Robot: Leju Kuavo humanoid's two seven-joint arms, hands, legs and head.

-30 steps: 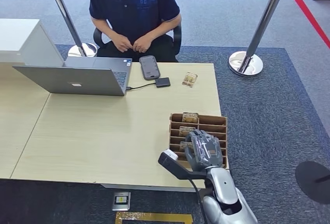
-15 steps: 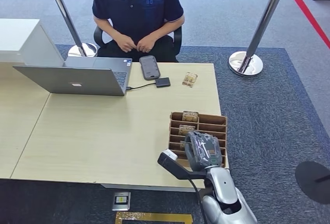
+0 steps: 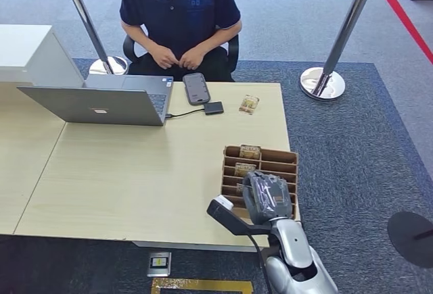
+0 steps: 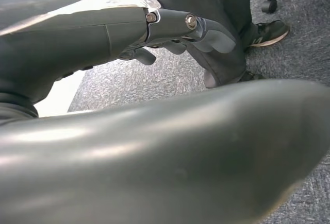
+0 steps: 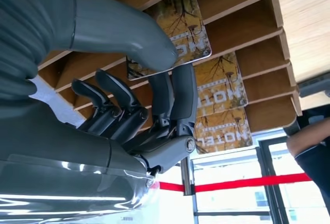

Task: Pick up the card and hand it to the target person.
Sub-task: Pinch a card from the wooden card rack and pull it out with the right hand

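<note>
Light wood-grain table (image 3: 128, 172) occupies the centre and left of the frame, on dark blue carpet (image 3: 347, 159). Grey floor (image 3: 286, 17) lies beyond, upper frame. Two chrome stanchions (image 3: 331, 57) stand at upper left and upper right. Red floor line (image 3: 403, 17) runs along the upper right.

**Silver arm, grey hand, black cable**

The right arm (image 3: 298, 267) is glossy silver, rounded and smooth, with a dark seam in its shell. A black bracket (image 3: 232, 218) juts from the wrist, tipped with a small white block, and a thin black cable runs down from it beside the forearm. The right hand (image 3: 268, 196) is dark grey under a ribbed cover; up close it has a thick, smooth grey thumb (image 5: 128, 31), darker segmented fingers (image 5: 183, 98) and a round metal pivot pin. The left hand (image 4: 171, 33) is glossy dark grey, with two small silver screws along its linkage.
</note>
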